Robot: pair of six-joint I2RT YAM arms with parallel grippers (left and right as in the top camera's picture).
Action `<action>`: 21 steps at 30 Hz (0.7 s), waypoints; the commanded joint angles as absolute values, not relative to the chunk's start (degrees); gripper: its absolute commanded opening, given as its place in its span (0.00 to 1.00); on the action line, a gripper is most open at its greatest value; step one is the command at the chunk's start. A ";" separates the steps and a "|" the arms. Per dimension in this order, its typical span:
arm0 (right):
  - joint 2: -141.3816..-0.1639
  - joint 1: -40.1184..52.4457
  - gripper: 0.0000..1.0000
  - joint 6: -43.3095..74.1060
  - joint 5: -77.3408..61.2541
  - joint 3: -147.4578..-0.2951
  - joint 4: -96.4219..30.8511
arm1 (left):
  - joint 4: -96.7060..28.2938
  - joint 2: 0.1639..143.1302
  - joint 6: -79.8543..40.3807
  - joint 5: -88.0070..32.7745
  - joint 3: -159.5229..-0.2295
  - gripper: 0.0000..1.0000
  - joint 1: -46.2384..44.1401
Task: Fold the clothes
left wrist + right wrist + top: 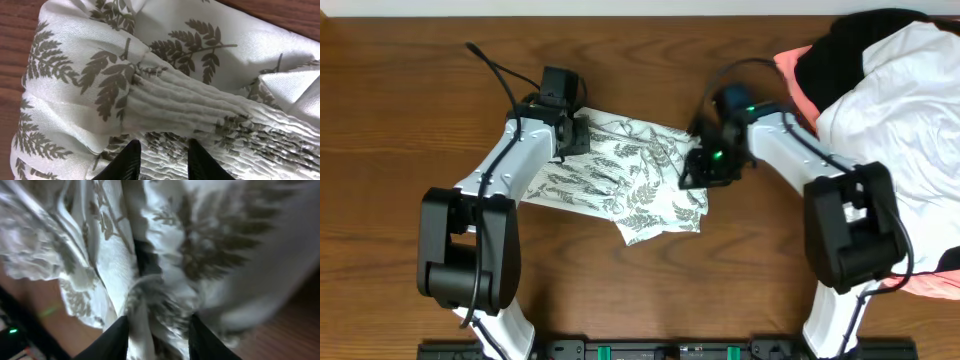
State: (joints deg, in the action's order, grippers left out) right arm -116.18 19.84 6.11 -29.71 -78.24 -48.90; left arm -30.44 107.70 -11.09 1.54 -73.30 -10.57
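Your left gripper [164, 152] hovers part open over the limp fern-print garment [630, 175] at its ten-o'clock edge; the right gripper [157, 325], at three o'clock, is too blurred to tell.

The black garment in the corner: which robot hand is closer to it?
Right. The right gripper is at the edge of the fern-print garment facing the black garment; the left gripper is at the opposite edge, farther away.

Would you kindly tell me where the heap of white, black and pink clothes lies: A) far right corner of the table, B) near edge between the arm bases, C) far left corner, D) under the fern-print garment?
A: the heap fills the far right corner, while the fern-print garment lies mid-table.
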 commanded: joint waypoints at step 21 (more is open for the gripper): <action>-119.00 23.70 0.59 10.68 -16.64 -77.87 -47.55 | -30.63 107.94 -10.57 2.20 -72.97 0.32 -10.41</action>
